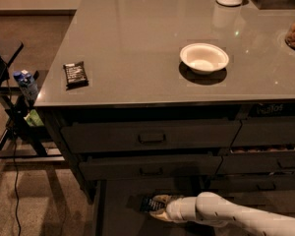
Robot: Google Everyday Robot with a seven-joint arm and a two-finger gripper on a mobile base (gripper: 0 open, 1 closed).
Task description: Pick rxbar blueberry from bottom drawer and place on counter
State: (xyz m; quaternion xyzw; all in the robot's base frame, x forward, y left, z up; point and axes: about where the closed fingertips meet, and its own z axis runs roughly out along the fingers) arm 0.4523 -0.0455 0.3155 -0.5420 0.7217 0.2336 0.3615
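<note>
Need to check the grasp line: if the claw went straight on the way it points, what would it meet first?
The claw, low in the bottom drawer, points left with the rxbar already held in its fingers, so likely the drawer first.

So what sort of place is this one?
Probably a kitchen or break room: a grey counter over drawers, a white bowl on it, and the gripper down in the bottom drawer holding a wrapped bar.

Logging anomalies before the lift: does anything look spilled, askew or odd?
Nothing stands out. The gripper is down in the open bottom drawer holding the rxbar; the bowl sits upright on the counter.
</note>
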